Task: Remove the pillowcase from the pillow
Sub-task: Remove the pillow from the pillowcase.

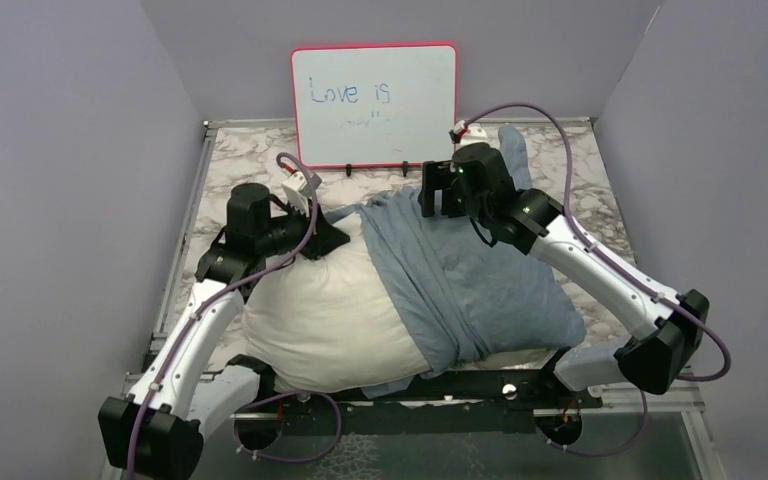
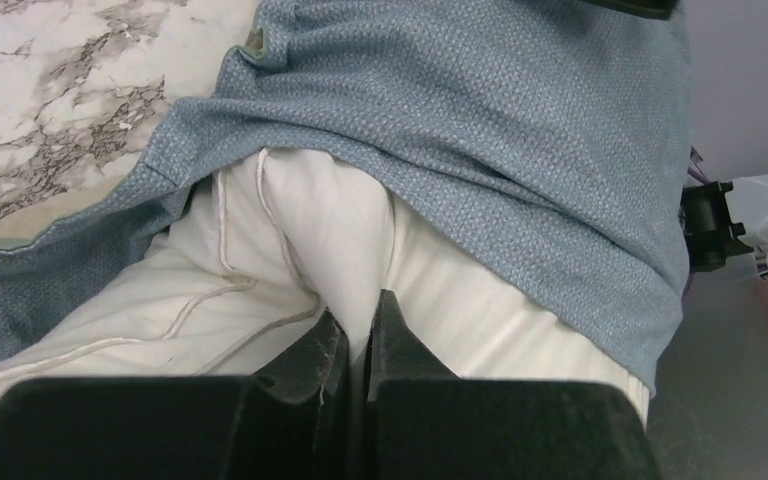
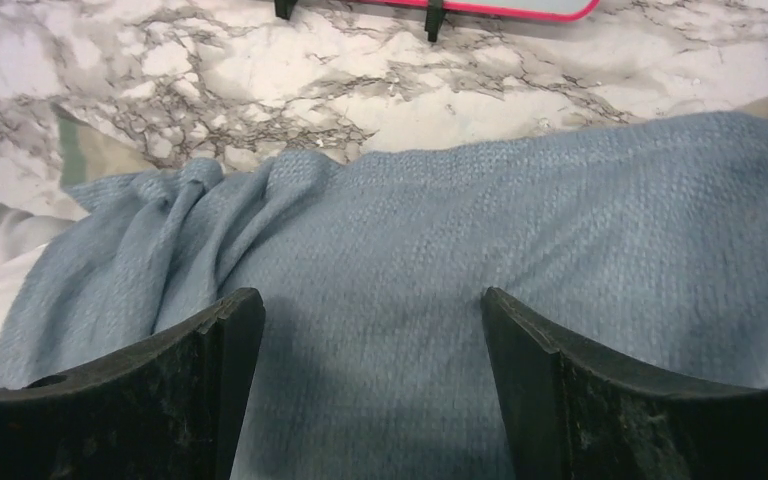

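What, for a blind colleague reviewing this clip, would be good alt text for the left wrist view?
The left gripper, black-fingered, is shut, pinching a fold of the plump white fabric pillow. The dusty blue-grey woven pillowcase lies bunched over the pillow just beyond, with the white-and-grey marble tabletop at upper left.

3 cams: 1 fixed overhead, 2 close-ups on the wrists.

Top cam sits high at the near side, looks down & fwd over the whole table [image 1: 240, 150] to the whiteboard [image 1: 373, 105] at the far edge. Left wrist cam looks along the left tool [image 2: 360, 315], v. close on the pillow [image 2: 305, 225] & pillowcase [image 2: 480, 110], marble in its top-left corner. Right wrist cam looks past the right tool [image 3: 370, 300], close over the pillowcase, facing the far edge. All 3 share pillowcase & marble; top & right wrist share the whiteboard's red lower edge.
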`<control>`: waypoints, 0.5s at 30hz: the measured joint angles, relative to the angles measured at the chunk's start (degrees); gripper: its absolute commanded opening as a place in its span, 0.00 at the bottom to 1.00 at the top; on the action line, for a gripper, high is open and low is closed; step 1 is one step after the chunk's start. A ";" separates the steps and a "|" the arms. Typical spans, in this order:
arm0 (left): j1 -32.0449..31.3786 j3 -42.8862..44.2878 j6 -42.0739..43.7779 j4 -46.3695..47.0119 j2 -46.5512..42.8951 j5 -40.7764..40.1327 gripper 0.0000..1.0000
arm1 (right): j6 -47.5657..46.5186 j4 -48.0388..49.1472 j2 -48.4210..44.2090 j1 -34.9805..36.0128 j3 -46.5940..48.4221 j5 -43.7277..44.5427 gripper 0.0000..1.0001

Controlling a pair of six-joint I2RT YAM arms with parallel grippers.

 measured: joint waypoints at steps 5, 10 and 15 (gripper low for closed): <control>-0.33 -5.03 -1.92 1.11 -7.54 -0.92 0.00 | -2.78 -0.15 3.65 0.00 2.40 -1.07 0.85; -0.33 -8.20 -4.52 2.38 -12.79 -1.55 0.00 | -5.62 -0.35 3.52 0.04 5.22 -5.03 0.87; -0.37 -8.79 -6.14 2.40 -14.88 -1.53 0.00 | -7.85 3.50 1.07 0.00 5.44 -11.19 0.86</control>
